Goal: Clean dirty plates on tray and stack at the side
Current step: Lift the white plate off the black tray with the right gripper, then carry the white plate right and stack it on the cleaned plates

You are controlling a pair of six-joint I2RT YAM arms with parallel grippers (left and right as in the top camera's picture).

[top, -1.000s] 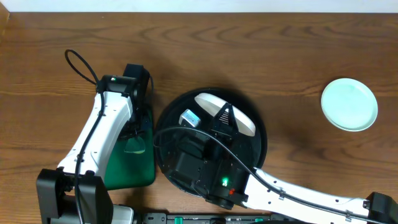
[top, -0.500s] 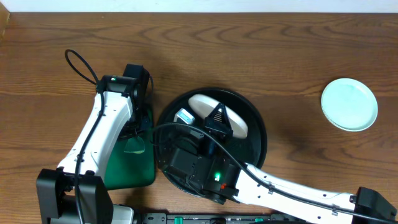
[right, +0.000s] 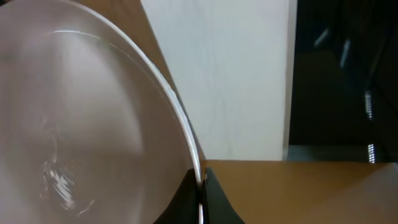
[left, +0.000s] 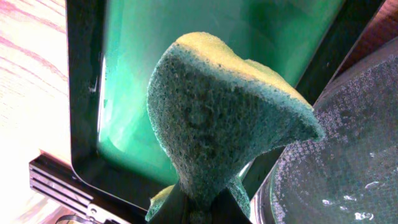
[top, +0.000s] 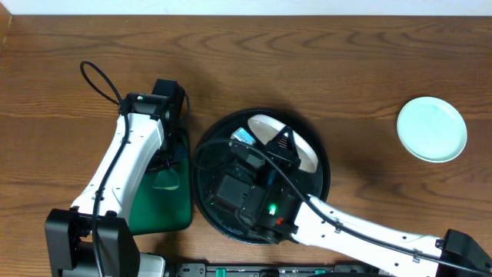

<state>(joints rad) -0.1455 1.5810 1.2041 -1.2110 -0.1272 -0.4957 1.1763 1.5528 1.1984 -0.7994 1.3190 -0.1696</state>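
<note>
From above, we see the right gripper (top: 278, 143) pinching the edge of a white plate (top: 306, 154) and tipping it up over the black tray (top: 324, 175). A pale mint plate (top: 431, 128) sits far off to the right on the wooden table (top: 346, 69).

In the left wrist view, the left gripper (left: 200, 205) is squeezed tight on a sponge (left: 217, 124) above the green tray (left: 161, 56), just beside the black tray. We think the next job is to carry the white plate to the right and set it on the mint plate. We should move softly, because the plate is held only by its thin edge and could slip.

In the right wrist view, the fingers (right: 219, 202) press together on the plate edge. Behind it are a white wall (right: 236, 74) and a dark part of the room. It is too blurry to see any marks.
</note>
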